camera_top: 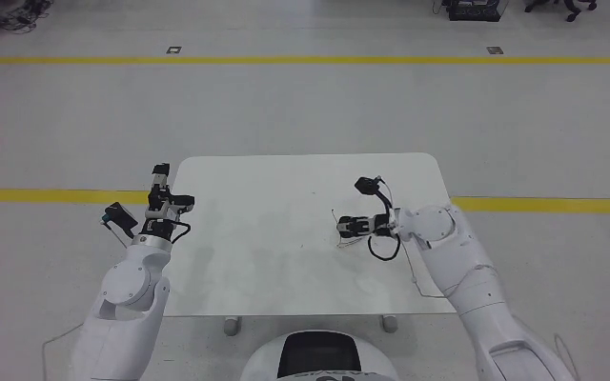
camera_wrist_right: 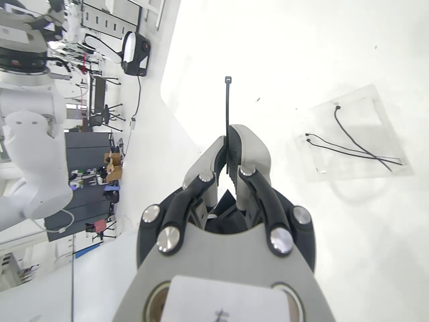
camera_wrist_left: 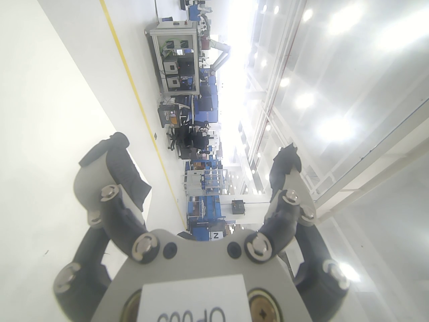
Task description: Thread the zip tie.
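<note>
One thin black plastic zip tie (camera_wrist_right: pixel 228 102) sits clamped in the right gripper (camera_wrist_right: pixel 229 137), centre-right of the top view; the left gripper (camera_wrist_left: pixel 202 144), centre-left, is spread wide apart.

Bright, even overhead light in all views. Top view: white surface (camera_top: pixel 286 238) evenly lit. Left wrist view: ceiling lamps (camera_wrist_left: pixel 345 14) bloom into glare, a white band washes out the far hall (camera_wrist_left: pixel 231 78). Right wrist view: surface near overexposed; screws (camera_wrist_right: pixel 281 237) on right end effector (camera_wrist_right: pixel 229 135) glint; clear tray (camera_wrist_right: pixel 368 118) casts pale shadow; straight lines bow at edges
</note>
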